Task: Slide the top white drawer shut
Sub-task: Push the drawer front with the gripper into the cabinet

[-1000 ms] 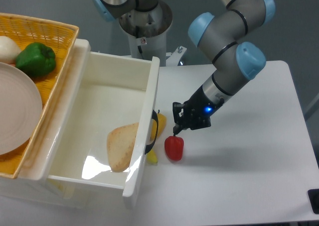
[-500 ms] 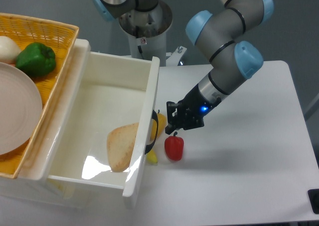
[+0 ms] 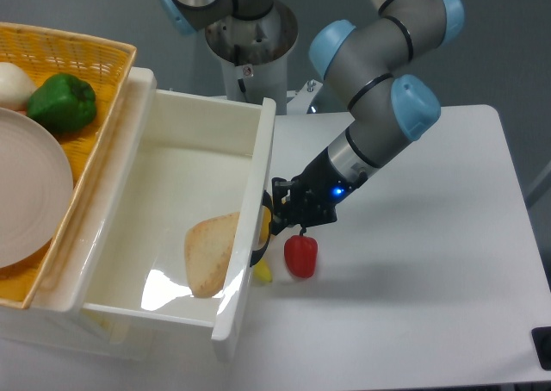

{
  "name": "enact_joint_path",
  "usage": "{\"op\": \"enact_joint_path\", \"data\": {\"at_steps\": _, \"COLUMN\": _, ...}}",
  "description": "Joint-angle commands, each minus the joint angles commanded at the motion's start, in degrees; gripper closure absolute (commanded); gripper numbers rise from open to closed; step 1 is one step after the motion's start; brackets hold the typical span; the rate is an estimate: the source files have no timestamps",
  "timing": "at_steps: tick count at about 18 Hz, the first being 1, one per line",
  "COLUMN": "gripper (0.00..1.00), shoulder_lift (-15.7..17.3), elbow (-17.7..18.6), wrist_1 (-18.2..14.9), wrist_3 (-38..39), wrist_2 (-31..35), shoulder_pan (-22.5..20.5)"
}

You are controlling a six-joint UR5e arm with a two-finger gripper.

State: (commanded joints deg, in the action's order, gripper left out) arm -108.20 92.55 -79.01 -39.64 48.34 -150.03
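The top white drawer (image 3: 164, 171) stands pulled far out toward the right, glossy and deep, with a slice of bread (image 3: 209, 253) lying inside. Its front panel (image 3: 250, 236) carries a curved black handle (image 3: 263, 236). My gripper (image 3: 280, 220) sits just right of that panel at handle height, its black fingers almost touching the front. Whether the fingers are open or shut is unclear from this angle. Nothing shows between them.
A red pepper (image 3: 300, 255) lies on the white table (image 3: 413, 288) just below the gripper, with a yellow object (image 3: 263, 270) against the drawer front. A yellow wicker basket (image 3: 60, 64) at left holds a green pepper (image 3: 60, 102) and a plate (image 3: 26, 193).
The gripper has moved left, from above the red pepper to right beside the drawer's front panel. The drawer and the pepper have not moved.
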Motion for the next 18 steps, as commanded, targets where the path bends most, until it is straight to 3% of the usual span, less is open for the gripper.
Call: {"op": "enact_joint_path", "data": {"at_steps": 18, "gripper": 0.93, "shoulder_lift": 1.67, "elbow": 0.00, "wrist_1": 0.00, "wrist_3": 4.66, "wrist_2": -0.09, "shoulder_pan": 5.09}}
